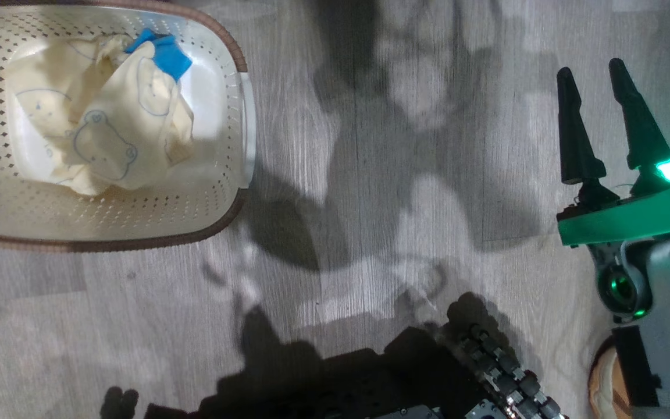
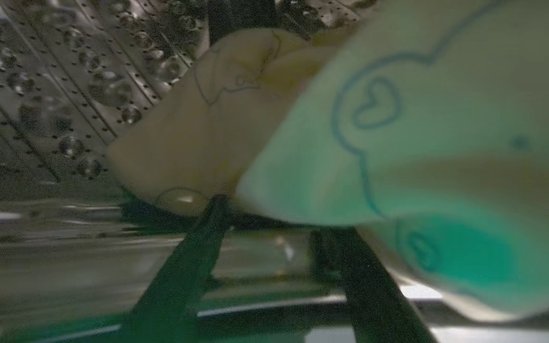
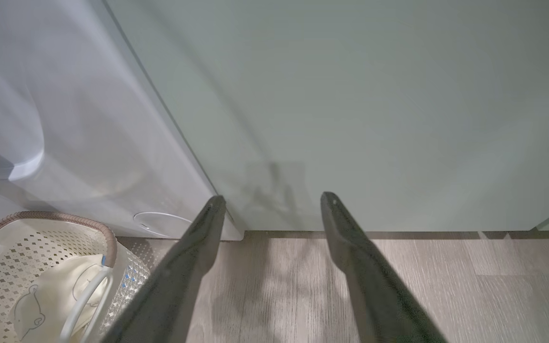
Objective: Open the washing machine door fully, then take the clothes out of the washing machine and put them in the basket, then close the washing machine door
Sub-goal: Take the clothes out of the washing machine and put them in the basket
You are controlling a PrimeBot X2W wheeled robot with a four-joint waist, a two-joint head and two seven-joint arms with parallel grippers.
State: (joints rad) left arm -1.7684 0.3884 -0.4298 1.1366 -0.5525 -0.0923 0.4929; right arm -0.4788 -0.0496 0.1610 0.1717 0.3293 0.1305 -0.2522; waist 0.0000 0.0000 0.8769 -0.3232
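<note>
left hand (image 2: 270, 216) is inside the washing machine (image 2: 65, 71), down in the steel drum with its rows of holes and bumps. its two dark fingers (image 2: 193, 257) stand apart, open, not clamped on anything. clothes (image 2: 217, 124) lie right at the fingertips. a cream-yellow bunch with thin line drawings touches the tip of one finger. a bigger fold with a blue outline and small hearts, tinted green, drapes over the other finger, so that tip is hidden. the cloth is blurred and close to the camera, so cannot tell how many pieces are in the drum.

right hand (image 1: 590, 68) is open too, fingers wide apart with nothing between them. it hangs over the bare grey wood floor (image 1: 399, 174), well apart from the basket (image 1: 227, 198), and a green light glows at its wrist. in the right wrist view the right hand (image 3: 272, 197) points at the seam where the white washing machine (image 3: 88, 143) front meets a pale green cabinet (image 3: 374, 95), just above the floor's edge.

the basket stands on the floor on the robot's left: cream, perforated sides, brown rim. inside it lies a crumpled garment (image 1: 108, 128), cream-yellow, with a bear drawing facing up and a bright blue patch on its far side. in the right wrist view the basket (image 3: 65, 221) sits at the floor's edge just beside the foot of the washing machine, one white handle toward the camera. cannot tell if it touches the machine. the robot base (image 1: 486, 372) is dark and throws shadows across the floor.
</note>
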